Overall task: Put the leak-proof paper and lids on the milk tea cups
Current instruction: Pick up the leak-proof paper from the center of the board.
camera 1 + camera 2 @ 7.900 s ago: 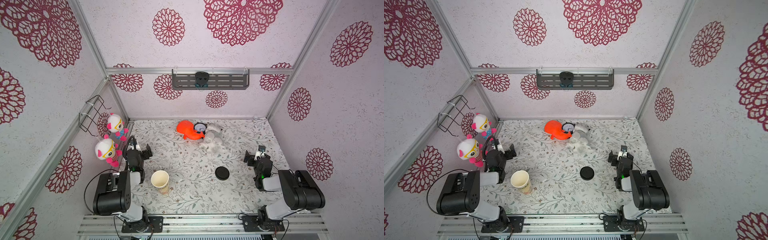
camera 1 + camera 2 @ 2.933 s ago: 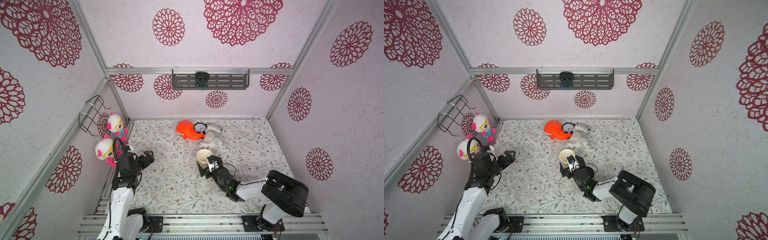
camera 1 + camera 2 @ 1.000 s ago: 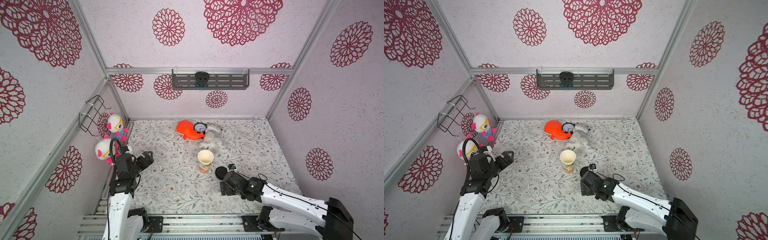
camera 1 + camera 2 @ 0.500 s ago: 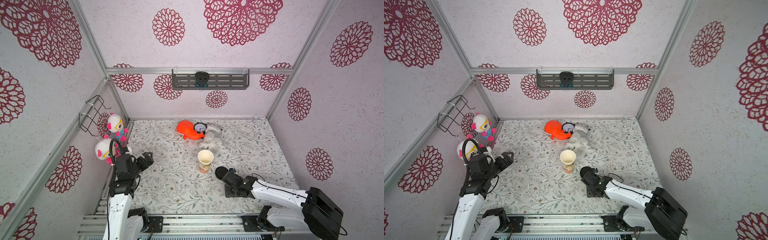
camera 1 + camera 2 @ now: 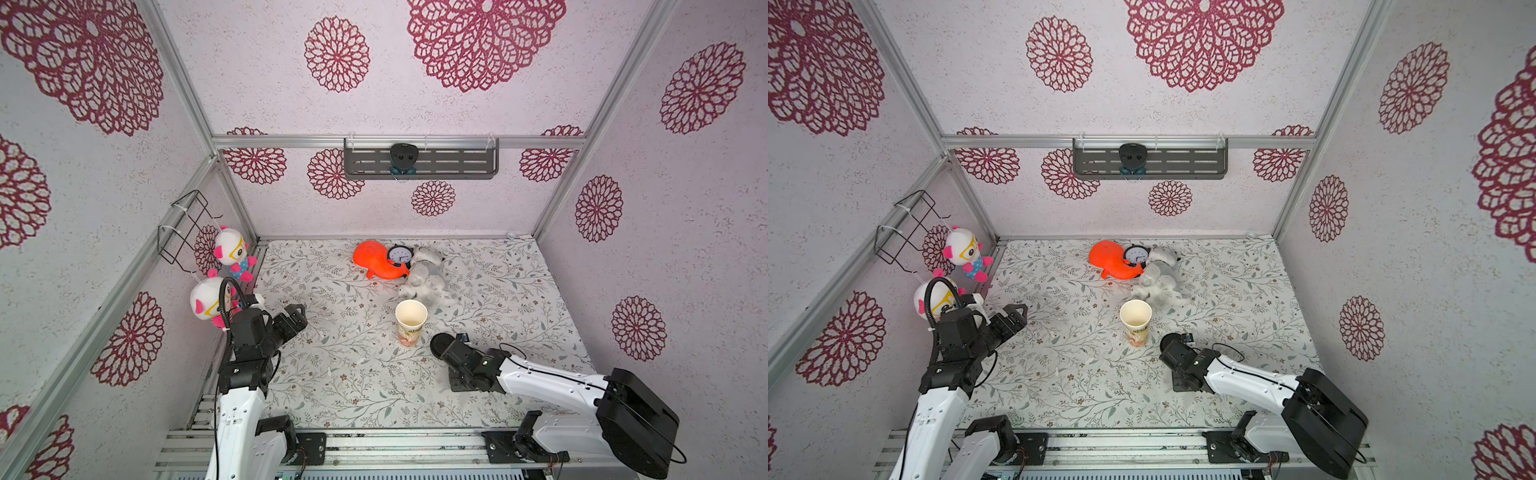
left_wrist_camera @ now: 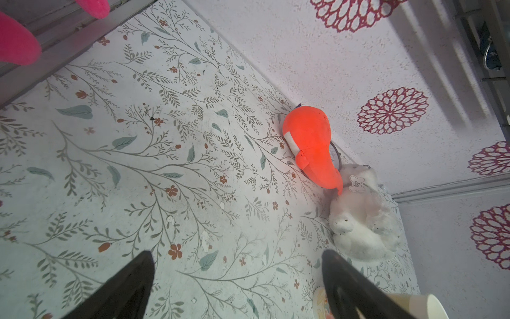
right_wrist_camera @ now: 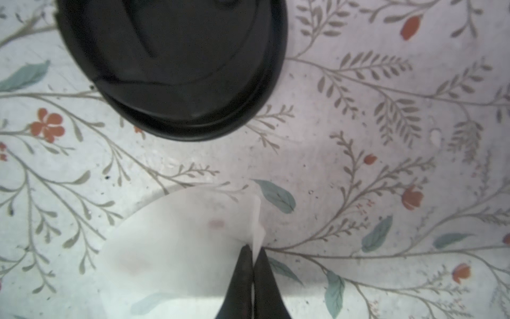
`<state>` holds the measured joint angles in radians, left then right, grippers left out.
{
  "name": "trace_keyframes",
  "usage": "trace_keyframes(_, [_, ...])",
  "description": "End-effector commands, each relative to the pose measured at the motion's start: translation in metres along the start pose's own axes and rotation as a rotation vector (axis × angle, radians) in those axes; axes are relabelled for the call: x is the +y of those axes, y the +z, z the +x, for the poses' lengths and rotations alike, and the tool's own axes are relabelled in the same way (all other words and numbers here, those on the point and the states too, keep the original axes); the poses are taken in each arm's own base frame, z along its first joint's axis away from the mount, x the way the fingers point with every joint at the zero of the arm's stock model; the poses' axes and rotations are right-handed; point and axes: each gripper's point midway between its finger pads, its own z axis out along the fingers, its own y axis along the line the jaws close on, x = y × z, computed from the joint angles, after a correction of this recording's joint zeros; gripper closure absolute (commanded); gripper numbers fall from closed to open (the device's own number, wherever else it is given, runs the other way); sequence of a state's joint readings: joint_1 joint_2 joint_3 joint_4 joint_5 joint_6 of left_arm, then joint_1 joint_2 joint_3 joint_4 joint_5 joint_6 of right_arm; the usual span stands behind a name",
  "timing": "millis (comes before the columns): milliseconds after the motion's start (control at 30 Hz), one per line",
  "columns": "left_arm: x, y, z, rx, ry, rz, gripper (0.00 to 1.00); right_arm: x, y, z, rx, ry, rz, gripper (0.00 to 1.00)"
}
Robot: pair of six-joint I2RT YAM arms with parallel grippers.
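Print (image 5: 407,337) on cup (image 5: 411,316) illegible; plush tag (image 6: 356,182) reads "dog"

cup (image 5: 410,320) 1 | paper (image 7: 176,243) 1 | lid (image 7: 171,63) 1 | plushies (image 5: 230,249) (image 5: 208,301) (image 5: 376,262) (image 5: 428,278) 4 | clock (image 5: 399,254) 1

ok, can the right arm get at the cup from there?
Probably yes. The right gripper, shut on an edge of the leak-proof paper, is low beside the black lid; the cup stands upright just past it, mouth uncovered. Nothing lies between, though it must rise above the rim.
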<state>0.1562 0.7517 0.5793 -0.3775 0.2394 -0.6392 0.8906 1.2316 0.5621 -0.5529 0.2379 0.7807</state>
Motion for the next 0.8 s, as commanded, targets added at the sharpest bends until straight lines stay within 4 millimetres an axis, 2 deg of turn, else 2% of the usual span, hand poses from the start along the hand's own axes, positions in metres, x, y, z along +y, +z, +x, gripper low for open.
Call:
trace_keyframes(0, [-0.026, -0.006, -0.01, -0.018, -0.005, 0.122, 0.03, -0.005, -0.024, -0.017, -0.087, -0.005, -0.021, 0.97])
trace_keyframes(133, [-0.063, -0.013, -0.013, -0.027, -0.049, 0.346, 0.02, -0.008, -0.049, -0.041, -0.179, 0.062, -0.079, 1.0])
trace_keyframes(233, [-0.089, -0.026, -0.021, -0.056, -0.105, 0.509, 0.03, -0.011, -0.078, -0.067, -0.275, 0.082, -0.113, 1.0])
trace_keyframes(333, [-0.108, -0.037, -0.026, -0.071, -0.129, 0.597, 0.02, -0.01, -0.116, -0.1, -0.386, 0.092, -0.155, 1.0])
trace_keyframes(467, [-0.134, -0.043, -0.013, -0.029, -0.08, 0.642, 0.03, -0.004, -0.17, -0.144, -0.537, 0.136, -0.223, 1.0])
trace_keyframes(600, [-0.162, -0.038, 0.005, 0.059, -0.041, 0.668, 0.02, 0.02, -0.217, -0.182, -0.677, 0.148, -0.365, 1.0])
trace_keyframes(767, [-0.207, -0.031, 0.034, 0.2, 0.024, 0.731, 0.02, 0.06, -0.249, -0.211, -0.756, 0.117, -0.565, 1.0])
